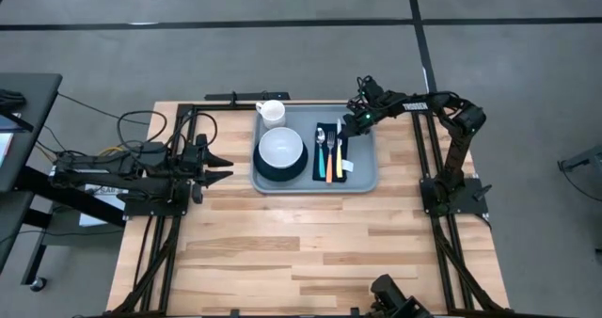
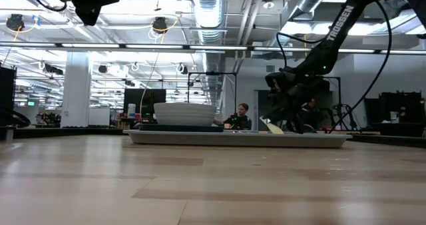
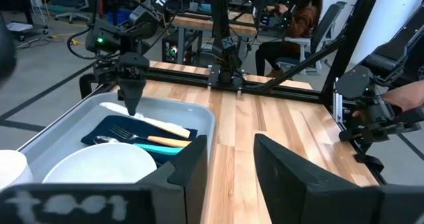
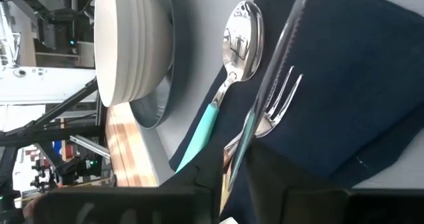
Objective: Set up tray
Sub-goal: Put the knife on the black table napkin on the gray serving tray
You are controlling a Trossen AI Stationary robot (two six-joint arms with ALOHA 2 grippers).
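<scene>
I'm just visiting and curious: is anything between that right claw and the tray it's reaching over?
Yes, a knife: the right gripper holds it over the tray, with the dark napkin and other cutlery directly beneath.

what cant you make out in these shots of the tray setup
- Knife handle: right wrist view, hidden behind the right gripper.
- Cutlery on the tray: low view, rim blocks it.
- Plate: high view, mostly covered by the bowl.
- Mug contents: too small.
</scene>
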